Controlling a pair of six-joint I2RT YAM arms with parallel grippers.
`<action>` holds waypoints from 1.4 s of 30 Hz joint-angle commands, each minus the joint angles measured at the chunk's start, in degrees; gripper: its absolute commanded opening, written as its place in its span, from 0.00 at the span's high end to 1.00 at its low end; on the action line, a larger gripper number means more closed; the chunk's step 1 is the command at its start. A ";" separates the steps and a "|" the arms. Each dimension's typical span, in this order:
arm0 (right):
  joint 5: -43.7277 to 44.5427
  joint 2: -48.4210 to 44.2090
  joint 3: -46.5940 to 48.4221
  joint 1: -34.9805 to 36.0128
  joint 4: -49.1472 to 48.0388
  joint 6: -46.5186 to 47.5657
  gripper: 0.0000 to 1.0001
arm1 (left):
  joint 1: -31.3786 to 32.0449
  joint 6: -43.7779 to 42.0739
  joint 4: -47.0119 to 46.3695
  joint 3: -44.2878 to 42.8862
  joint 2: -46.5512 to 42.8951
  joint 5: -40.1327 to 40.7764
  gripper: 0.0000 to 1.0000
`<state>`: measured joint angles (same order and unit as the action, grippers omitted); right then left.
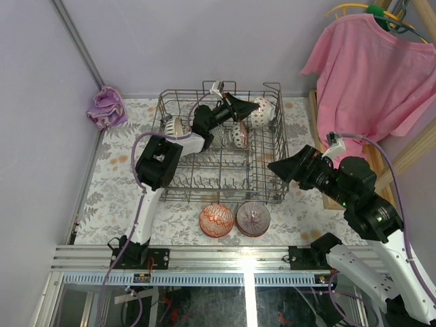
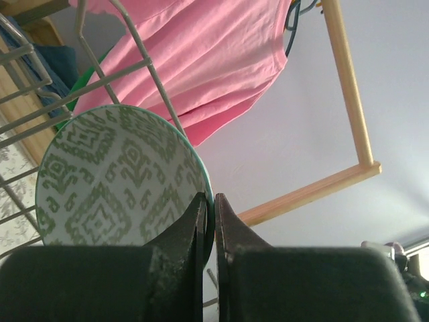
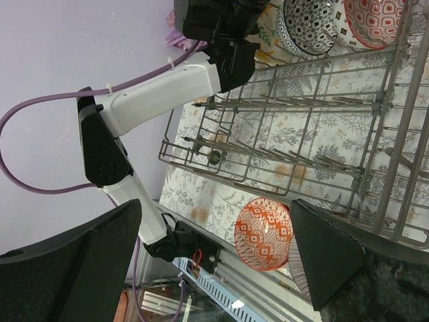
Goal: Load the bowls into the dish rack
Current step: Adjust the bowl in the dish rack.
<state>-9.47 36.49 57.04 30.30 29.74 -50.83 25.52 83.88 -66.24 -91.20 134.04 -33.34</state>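
The left gripper (image 2: 209,199) was pinched shut on the rim of a green-patterned bowl (image 2: 120,181), holding it on edge over the far right part of the dish rack (image 1: 218,178). Three more bowls stood inside the rack: a pale bowl (image 1: 178,127) at the far left, and a black-and-white bowl and a red-patterned bowl (image 1: 238,135) near the middle. The right gripper (image 1: 281,167) hung empty, jaws spread wide, just outside the rack's near right corner. On the desk (image 1: 116,191) in front of the rack, an orange bowl (image 1: 216,220) and a dark pink bowl (image 1: 253,218) sat side by side.
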 commanded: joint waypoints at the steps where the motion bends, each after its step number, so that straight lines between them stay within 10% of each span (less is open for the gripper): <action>1: -0.60 -0.88 0.42 -0.25 -0.32 -0.57 0.01 | 1.32 4.81 -7.16 0.46 0.38 6.93 1.00; 11: -0.46 -2.01 0.26 -0.24 -0.11 -0.76 0.01 | 1.47 6.07 9.35 4.20 -2.76 11.34 1.00; 42: -0.10 -6.81 0.58 -0.25 1.91 -0.91 0.00 | 3.59 12.25 20.64 -5.27 4.64 15.10 0.93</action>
<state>-8.58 30.09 56.38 30.30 31.53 -51.64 28.95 95.96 -46.65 -94.72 137.75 -17.82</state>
